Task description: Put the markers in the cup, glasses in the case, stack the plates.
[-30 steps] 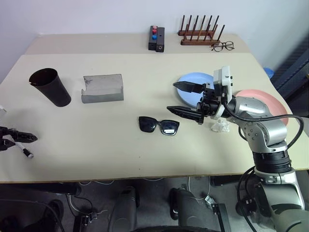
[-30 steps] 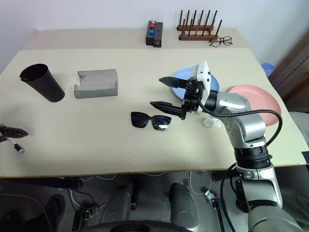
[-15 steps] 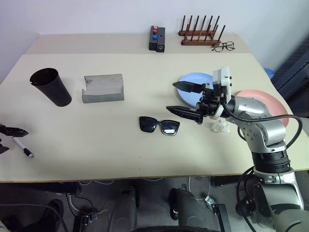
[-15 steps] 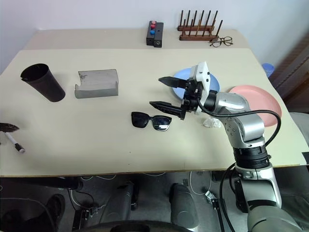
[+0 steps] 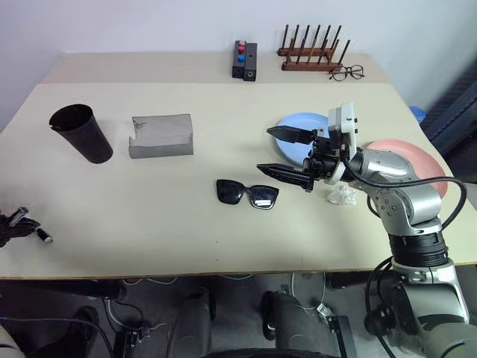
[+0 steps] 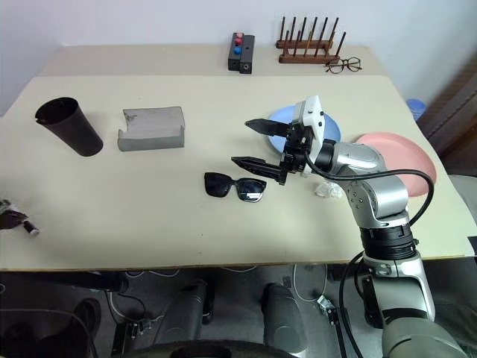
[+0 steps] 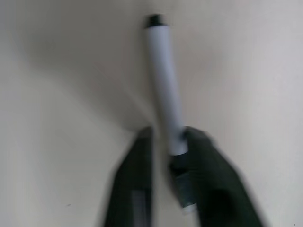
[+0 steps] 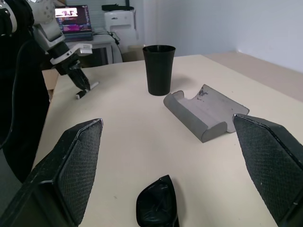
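1. The left tool (image 7: 165,156) is closed on the marker (image 7: 163,80) at the tabletop's (image 5: 171,216) 8 o'clock edge; the marker's white barrel sits between the 2 fingers, its dark tip pointing away from them.
2. From the right wrist, that tool angles down onto the marker, which lies on the tabletop.
3. The right tool (image 5: 287,153) hangs above the tabletop at about 3 o'clock, its 2 fingers spread wide and holding nothing.
4. The sunglasses (image 5: 247,194) lie near the centre, just at 7 o'clock of the right tool's lower finger, lenses toward the near edge.
5. The cup (image 5: 80,133) stands at 10 o'clock, rim up, tilted in the head views.
6. The case (image 5: 160,136) lies open just at 3 o'clock of the cup, apart from it.
7. The blue plate (image 5: 287,123) lies partly behind the right tool; the pink plate (image 5: 417,149) lies at 3 o'clock of it, partly hidden by the arm.
8. A crumpled white scrap (image 5: 342,195) lies between the plates, nearer the front.
9. At 12 o'clock sit a black box (image 5: 244,60), a wooden rack (image 5: 311,56) and wire spectacles (image 5: 346,72).
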Available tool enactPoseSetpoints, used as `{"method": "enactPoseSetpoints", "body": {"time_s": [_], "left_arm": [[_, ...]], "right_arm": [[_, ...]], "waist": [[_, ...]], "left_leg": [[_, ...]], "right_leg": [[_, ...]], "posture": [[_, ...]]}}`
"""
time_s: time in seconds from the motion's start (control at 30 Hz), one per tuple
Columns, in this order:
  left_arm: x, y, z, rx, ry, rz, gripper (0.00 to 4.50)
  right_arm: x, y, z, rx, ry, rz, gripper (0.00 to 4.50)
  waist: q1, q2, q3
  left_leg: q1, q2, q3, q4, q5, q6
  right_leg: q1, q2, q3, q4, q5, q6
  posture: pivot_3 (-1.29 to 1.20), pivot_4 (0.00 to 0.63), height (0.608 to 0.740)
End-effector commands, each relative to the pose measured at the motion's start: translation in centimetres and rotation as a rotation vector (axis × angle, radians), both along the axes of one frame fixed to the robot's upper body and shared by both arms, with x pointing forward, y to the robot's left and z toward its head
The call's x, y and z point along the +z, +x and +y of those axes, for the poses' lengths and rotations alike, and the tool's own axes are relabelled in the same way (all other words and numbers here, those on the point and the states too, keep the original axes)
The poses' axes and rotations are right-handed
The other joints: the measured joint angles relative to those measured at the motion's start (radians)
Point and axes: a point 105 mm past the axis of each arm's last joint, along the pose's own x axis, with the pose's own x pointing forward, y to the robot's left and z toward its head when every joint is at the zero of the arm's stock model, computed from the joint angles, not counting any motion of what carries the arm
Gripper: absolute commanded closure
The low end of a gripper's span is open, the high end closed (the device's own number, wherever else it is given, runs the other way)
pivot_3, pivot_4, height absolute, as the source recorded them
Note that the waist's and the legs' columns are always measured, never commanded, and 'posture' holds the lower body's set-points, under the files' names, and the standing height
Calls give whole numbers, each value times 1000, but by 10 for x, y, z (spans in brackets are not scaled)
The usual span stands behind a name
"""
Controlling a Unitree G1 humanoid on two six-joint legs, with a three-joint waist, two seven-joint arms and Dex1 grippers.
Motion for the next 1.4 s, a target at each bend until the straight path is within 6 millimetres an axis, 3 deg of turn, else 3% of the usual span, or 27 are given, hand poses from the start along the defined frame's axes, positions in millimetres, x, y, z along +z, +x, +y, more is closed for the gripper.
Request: {"method": "enactPoseSetpoints", "body": {"time_s": [0.03, 0.27, 0.47, 0.63, 0.8, 0.97, 1.23, 1.4], "left_arm": [[1, 7, -7, -16, -29, -28, 4456], [5, 6, -1, -86, 70, -7, 4456], [23, 1, 15, -323, 359, 61, 4456], [20, -6, 1, -541, 381, 127, 4456], [24, -5, 4, -697, 480, 142, 4456], [32, 4, 11, -719, 579, 120, 4456], [74, 14, 19, -670, 732, -32, 4456], [89, 19, 19, -623, 750, -149, 4456]], "right_arm": [[12, -3, 1, 4, 8, -54, 0], [11, -4, 0, -3, 5, -52, 0], [11, -3, 0, -2, 6, -52, 0], [10, -1, 3, 8, 11, -49, 0], [11, -1, 4, 12, 12, -50, 0], [10, -2, 3, 8, 9, -51, 0], [10, -3, -1, -6, 6, -49, 0], [11, -1, 1, -2, 7, -51, 0]], "waist": [[-2, 0, 0], [-5, 0, 0], [-9, 0, 0], [-10, 1, 0], [-5, 0, 0], [-7, 0, 0], [-8, 0, 0], [-7, 0, 0]], "left_leg": [[0, 0, 0, 0, 0, 0], [1, 0, 0, 0, 0, 0], [1, 0, 0, -1, 0, 0], [0, 1, 0, -2, 0, 0], [0, 1, 0, -1, 0, 0], [-1, 0, 0, -1, 0, 0], [-1, 1, 1, -1, 0, 0], [-1, 0, 1, -1, 0, 0]], "right_leg": [[0, 0, 0, 0, 0, 0], [0, 0, 0, 0, 0, 0], [0, 0, 0, 0, 0, 0], [-1, 0, 0, -1, -2, -3], [-2, -1, 0, -1, -2, -4], [-2, -1, 0, -1, -2, -4], [-2, -1, 0, -1, -2, -4], [-2, -1, 0, -1, -2, -3]], "posture": [[0, 150, 740], [0, 150, 740], [0, 150, 740], [0, 150, 740], [0, 150, 740], [0, 150, 740], [0, 150, 740], [0, 150, 740]]}}
